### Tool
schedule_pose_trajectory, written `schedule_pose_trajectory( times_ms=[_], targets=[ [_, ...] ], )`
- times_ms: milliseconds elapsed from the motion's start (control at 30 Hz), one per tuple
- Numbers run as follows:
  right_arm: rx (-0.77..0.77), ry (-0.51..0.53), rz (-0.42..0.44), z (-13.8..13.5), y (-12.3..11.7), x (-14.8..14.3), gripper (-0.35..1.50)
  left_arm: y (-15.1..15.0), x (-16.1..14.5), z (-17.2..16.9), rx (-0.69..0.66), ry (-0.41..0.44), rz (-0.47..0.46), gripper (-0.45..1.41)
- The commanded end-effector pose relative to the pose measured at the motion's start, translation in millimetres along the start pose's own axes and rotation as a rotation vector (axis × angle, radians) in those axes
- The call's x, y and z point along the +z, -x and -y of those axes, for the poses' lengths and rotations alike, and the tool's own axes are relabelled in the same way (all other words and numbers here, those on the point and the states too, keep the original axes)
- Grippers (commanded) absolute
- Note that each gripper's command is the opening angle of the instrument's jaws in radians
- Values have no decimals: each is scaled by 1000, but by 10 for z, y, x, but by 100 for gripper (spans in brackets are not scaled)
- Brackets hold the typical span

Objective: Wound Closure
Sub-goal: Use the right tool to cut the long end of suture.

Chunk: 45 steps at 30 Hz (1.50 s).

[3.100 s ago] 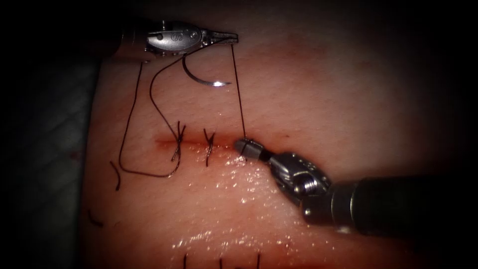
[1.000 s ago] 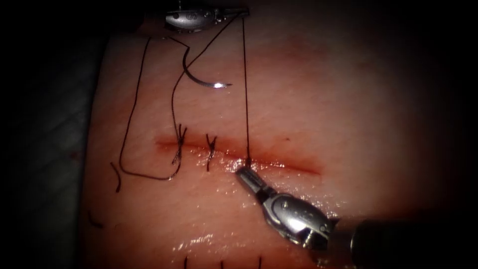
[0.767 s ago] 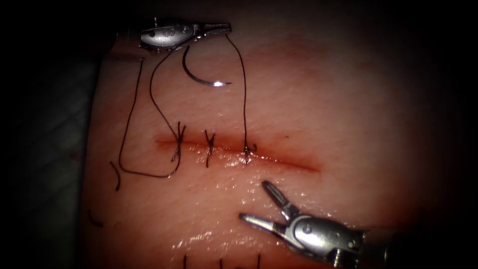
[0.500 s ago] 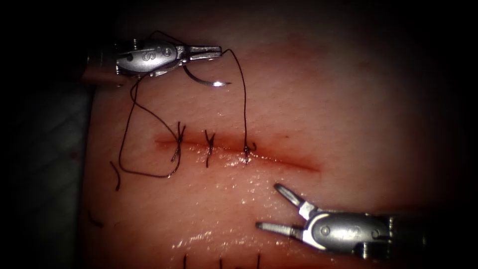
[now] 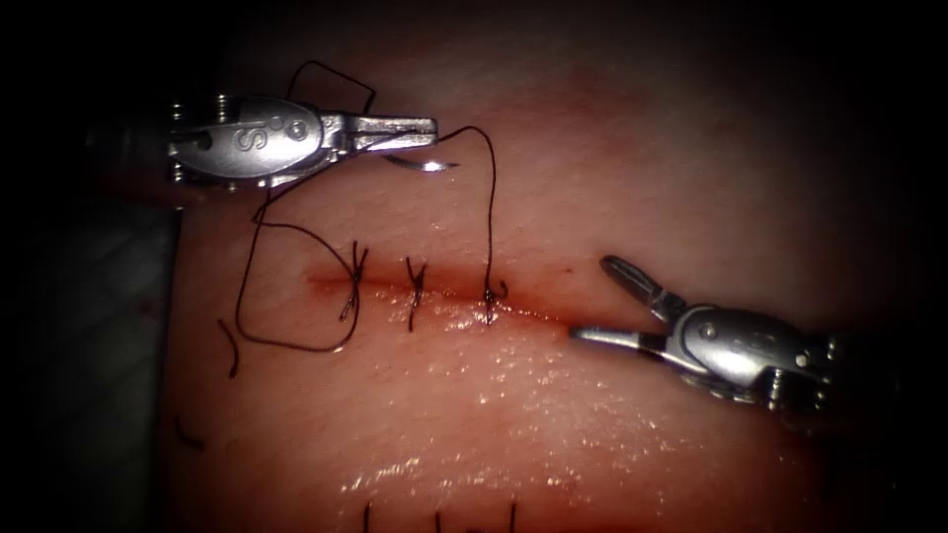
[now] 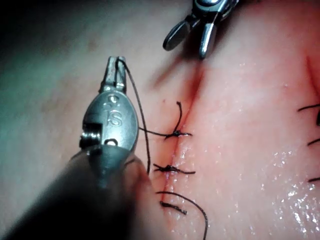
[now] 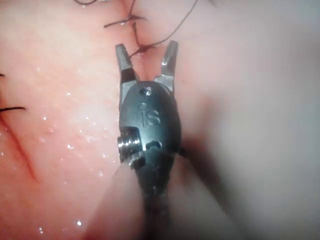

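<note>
Little of the surroundings can be made out. In the endoscope view a dark surround point(image 5: 59, 415) lies beyond the lit area on the left, dull grey-green with a faint quilted or cross-hatched pattern; whether it is a drape or a pad cannot be told. Light falls brightest near the middle and fades to near black toward every edge and corner. No walls, floor, windows or furniture can be told. In the left wrist view the backdrop goes dim and greenish.

needle point(image 5: 420, 163): most of its curve hidden behind left tool point(image 5: 420, 126) | thread point(image 5: 489, 212): grip point too small, probably inside the closed jaws | lower stitches point(image 5: 439, 518): cut by picture edge
</note>
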Motion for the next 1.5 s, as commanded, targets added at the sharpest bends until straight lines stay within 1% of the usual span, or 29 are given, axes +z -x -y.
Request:
schedule_pose_trajectory(
  times_ms=[33, 167, 200, 333, 533, 633, 833, 933, 1067, 1233, 1333, 1367, 1500],
  targets=[
    [33, 5, 10, -11, 8, 21, 86, -1, 6, -2, 1, -1, -1, -45],
    [102, -34, 1, -22, 14, 38, 74, -13, 5, -11, 3, -10, -10, -45],
    [121, -41, 14, -25, 19, 48, 74, -20, 4, -15, 4, -19, -17, -45],
    [117, -30, 50, -25, 27, 66, 74, -33, 2, -22, 34, -34, -26, -45],
    [128, -29, 47, -16, 40, 94, 73, -49, 1, -30, 51, -47, -28, -45],
    [125, -28, 45, -12, 43, 103, 71, -54, 1, -33, 63, -52, -23, -45],
    [125, -27, 39, -6, 43, 121, 69, -59, 0, -35, 63, -52, -23, -45],
    [117, -42, 53, 6, 50, 134, 69, -61, 1, -36, 63, -55, -24, -45],
    [97, -36, 59, 11, 57, 149, 68, -67, 2, -39, 63, -55, -24, -45],
    [59, -28, 57, 11, 59, 158, 76, -72, 4, -41, 64, -57, -23, -45],
    [31, -24, 43, 12, 58, 160, 76, -73, 5, -42, 64, -57, -23, -45],
    [31, -22, 42, 14, 58, 162, 79, -74, 6, -42, 64, -58, -23, -45],
    [12, -22, 39, 20, 59, 165, 81, -74, 9, -42, 64, -62, -22, -45]
  ],
)
